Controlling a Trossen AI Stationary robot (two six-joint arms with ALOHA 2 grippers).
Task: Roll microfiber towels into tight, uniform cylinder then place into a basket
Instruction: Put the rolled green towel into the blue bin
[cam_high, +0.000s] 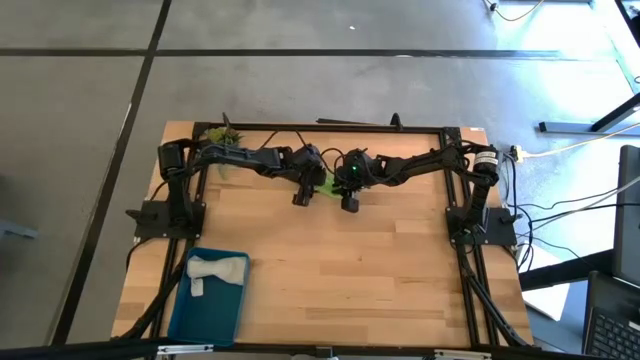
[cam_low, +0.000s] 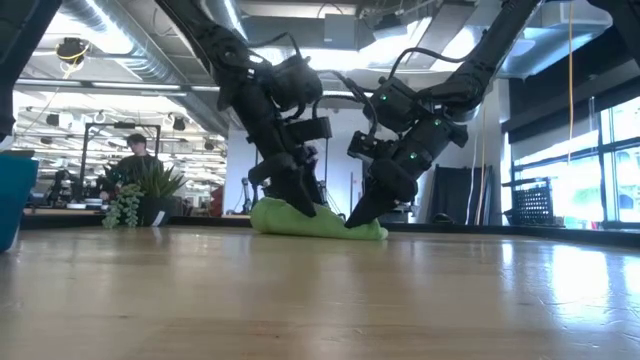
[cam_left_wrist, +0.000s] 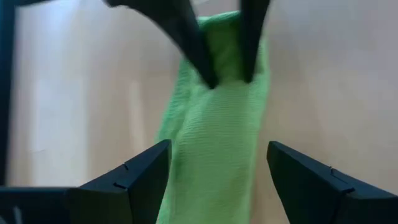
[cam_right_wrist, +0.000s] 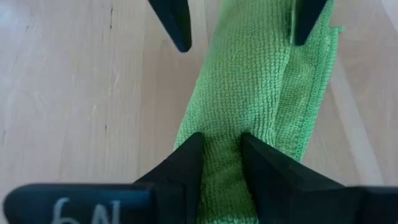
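The right gripper (cam_right_wrist: 221, 155) pinches a fold of the green towel (cam_right_wrist: 255, 87). Only its wrist view shows this. The left gripper (cam_left_wrist: 217, 165) straddles the same towel with fingers spread. From above, both meet at the table's (cam_high: 350, 270) 12 o'clock, hiding most of the towel. At 8 o'clock, the basket (cam_high: 190, 312) holds the white towel (cam_high: 213, 272).

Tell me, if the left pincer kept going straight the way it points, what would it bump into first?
Most likely the green towel lying right under it; its open fingers straddle the roll, with the table beneath.
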